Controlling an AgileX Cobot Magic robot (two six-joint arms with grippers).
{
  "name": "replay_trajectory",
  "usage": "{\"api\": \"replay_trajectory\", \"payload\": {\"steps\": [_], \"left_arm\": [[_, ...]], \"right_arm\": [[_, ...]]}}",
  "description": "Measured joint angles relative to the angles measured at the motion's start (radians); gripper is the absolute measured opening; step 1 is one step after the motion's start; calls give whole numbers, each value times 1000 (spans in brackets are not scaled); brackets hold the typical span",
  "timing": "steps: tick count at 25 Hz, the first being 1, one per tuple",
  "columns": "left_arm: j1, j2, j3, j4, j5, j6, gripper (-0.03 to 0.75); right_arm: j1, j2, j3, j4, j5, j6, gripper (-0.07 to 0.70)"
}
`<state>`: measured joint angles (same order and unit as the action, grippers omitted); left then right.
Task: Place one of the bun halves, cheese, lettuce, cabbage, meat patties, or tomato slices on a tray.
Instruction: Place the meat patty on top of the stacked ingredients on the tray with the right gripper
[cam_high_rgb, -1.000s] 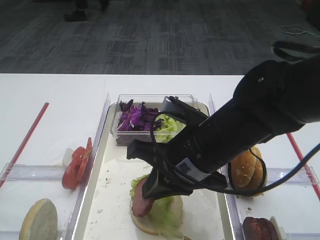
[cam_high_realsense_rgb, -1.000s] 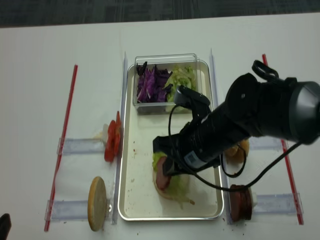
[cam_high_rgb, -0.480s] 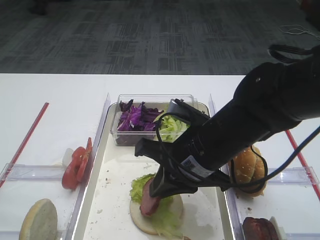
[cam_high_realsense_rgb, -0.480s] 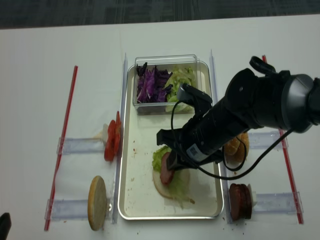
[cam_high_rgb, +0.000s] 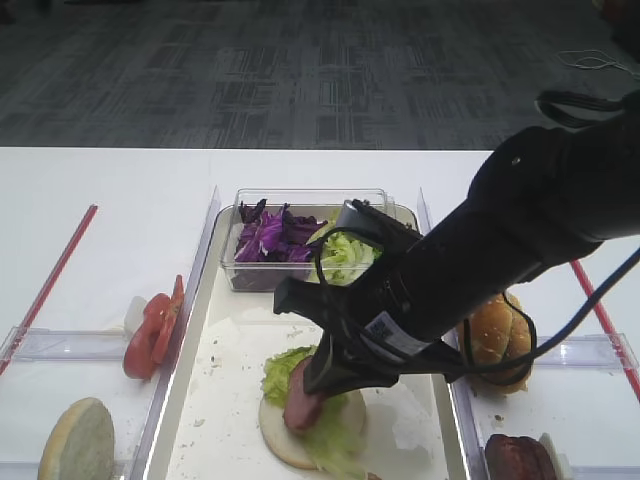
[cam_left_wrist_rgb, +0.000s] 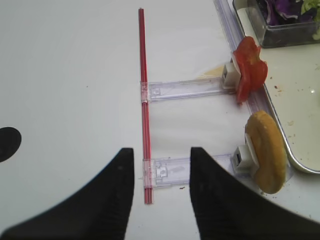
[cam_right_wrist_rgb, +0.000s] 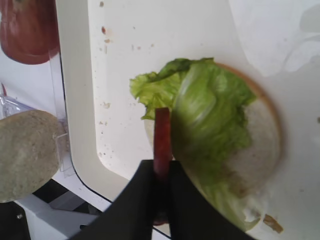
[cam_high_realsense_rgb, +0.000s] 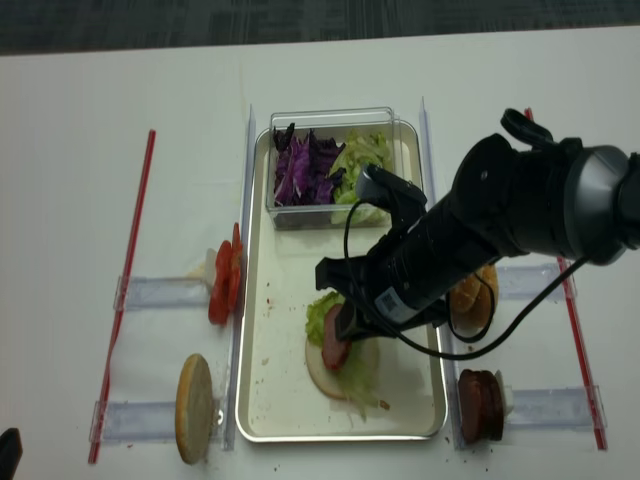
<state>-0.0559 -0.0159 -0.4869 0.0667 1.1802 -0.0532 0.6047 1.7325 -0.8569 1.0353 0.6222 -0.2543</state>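
Observation:
My right gripper (cam_right_wrist_rgb: 161, 167) is shut on a reddish-brown meat patty (cam_right_wrist_rgb: 161, 135), held on edge. The patty (cam_high_rgb: 303, 402) hangs just over the lettuce (cam_high_rgb: 280, 365) that lies on a pale bun half (cam_high_rgb: 290, 442) on the tray (cam_high_rgb: 190, 350). From above, the patty (cam_high_realsense_rgb: 335, 346) sits at the left side of the bun half (cam_high_realsense_rgb: 325, 378), and the right arm covers the tray's middle. My left gripper (cam_left_wrist_rgb: 161, 160) is open over bare table, left of the tomato slices (cam_left_wrist_rgb: 250, 70) and a bun half (cam_left_wrist_rgb: 267, 150) on clear holders.
A clear tub at the tray's far end holds purple cabbage (cam_high_realsense_rgb: 305, 165) and green lettuce (cam_high_realsense_rgb: 362, 155). A sesame bun half (cam_high_realsense_rgb: 475, 295) and more meat patties (cam_high_realsense_rgb: 480, 405) stand on holders right of the tray. Red strips (cam_high_realsense_rgb: 125, 290) mark both sides.
My right gripper has carried the patty a little to the right and further over the lettuce-topped bun half. The left gripper's state is unchanged.

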Motion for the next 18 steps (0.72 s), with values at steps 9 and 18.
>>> {"api": "replay_trajectory", "payload": {"steps": [9, 18], "left_arm": [[0, 0, 0, 0, 0, 0, 284], [0, 0, 0, 0, 0, 0, 284]], "right_arm": [[0, 32, -2, 0, 0, -2, 71], [0, 32, -2, -19, 0, -2, 146]]}}
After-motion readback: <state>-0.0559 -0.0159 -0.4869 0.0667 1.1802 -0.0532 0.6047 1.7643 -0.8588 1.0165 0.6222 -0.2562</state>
